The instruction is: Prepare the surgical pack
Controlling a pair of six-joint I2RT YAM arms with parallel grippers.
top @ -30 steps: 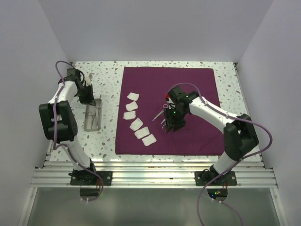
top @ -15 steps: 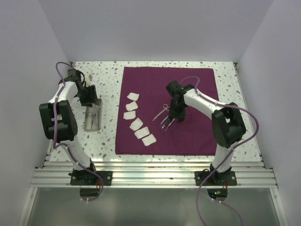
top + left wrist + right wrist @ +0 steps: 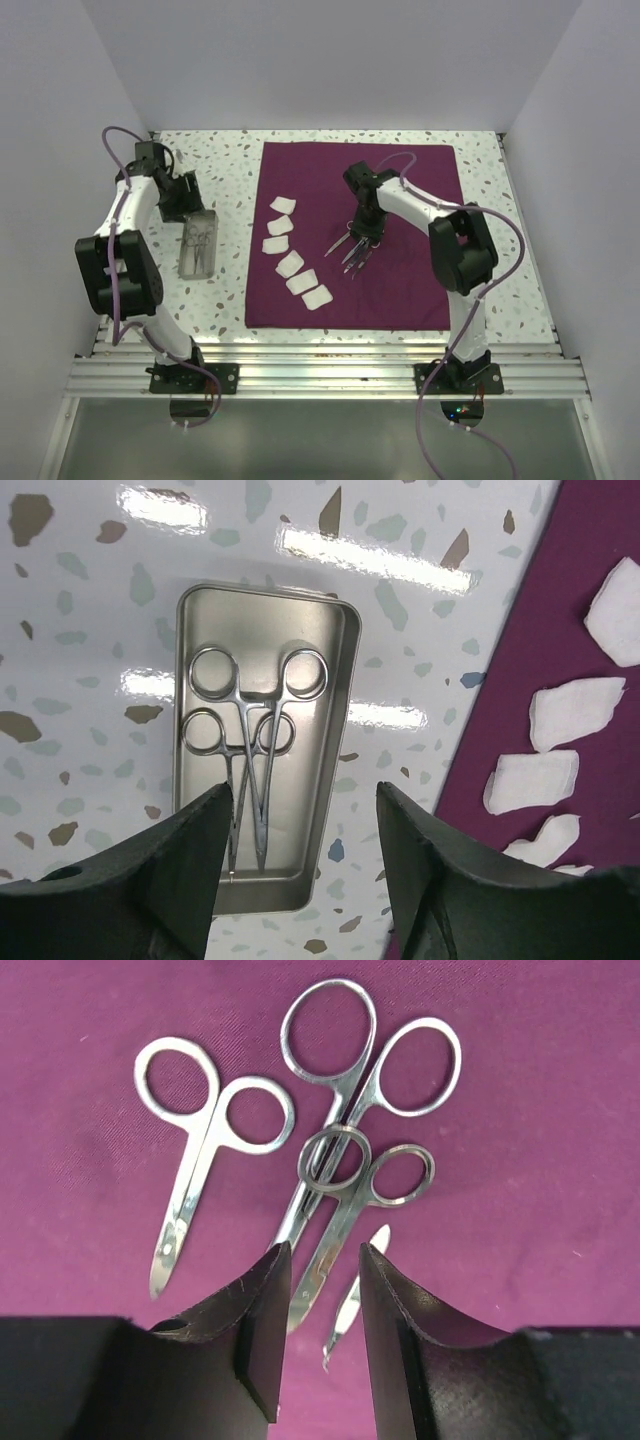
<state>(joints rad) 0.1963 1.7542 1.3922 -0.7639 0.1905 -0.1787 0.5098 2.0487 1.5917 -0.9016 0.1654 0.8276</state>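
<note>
The maroon cloth (image 3: 400, 190) lies flat mid-table. Several white gauze squares (image 3: 291, 262) line its left side and also show in the left wrist view as gauze (image 3: 573, 710). Left of the cloth stands the small metal tray (image 3: 186, 262), also tray (image 3: 325, 730), with two steel forceps (image 3: 250, 730) lying in it. My left gripper (image 3: 305, 825) hangs open above the tray's far end, holding nothing. Three scissors (image 3: 345, 1175) and a small pointed tool (image 3: 352, 1305) lie on the cloth. My right gripper (image 3: 322, 1265) hovers open over their blades, also right gripper (image 3: 362, 232).
The speckled tabletop (image 3: 225, 160) surrounds the cloth. White walls close in the left, back and right sides. A metal rail (image 3: 320, 375) runs along the near edge by the arm bases.
My left gripper has opened above the tray, leaving forceps inside. My right gripper has moved toward the far side, over the scissors, and its jaws have narrowed slightly.
</note>
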